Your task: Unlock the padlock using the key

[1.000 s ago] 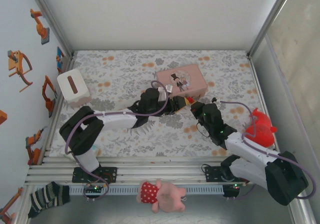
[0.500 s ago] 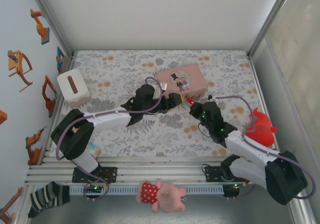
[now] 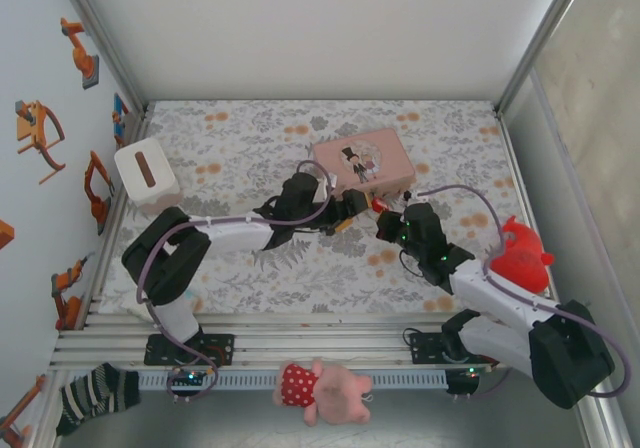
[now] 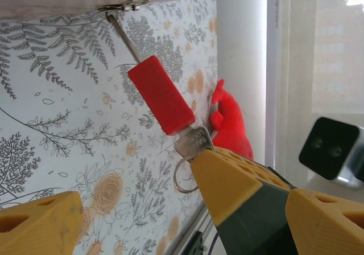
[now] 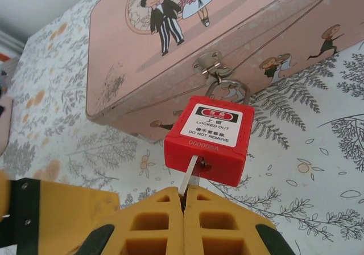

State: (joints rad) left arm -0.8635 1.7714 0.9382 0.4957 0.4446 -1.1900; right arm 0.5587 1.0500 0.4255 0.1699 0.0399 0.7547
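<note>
Right claw (image 5: pixel 183 201) pinches the key (image 5: pixel 190 172) under the padlock (image 5: pixel 209 138) at the box (image 5: pixel 131 61) front edge, left claw (image 3: pixel 347 211) spread wide beside it, bare mat (image 3: pixel 250 143) all around.

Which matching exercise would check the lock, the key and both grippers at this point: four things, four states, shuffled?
Things:
1 padlock
2 key
3 left gripper
4 right gripper

States:
A open
B shut on the key
C hanging from the hasp of the pink box
D inserted in the padlock's underside

Pairs: 1-C, 2-D, 3-A, 4-B
</note>
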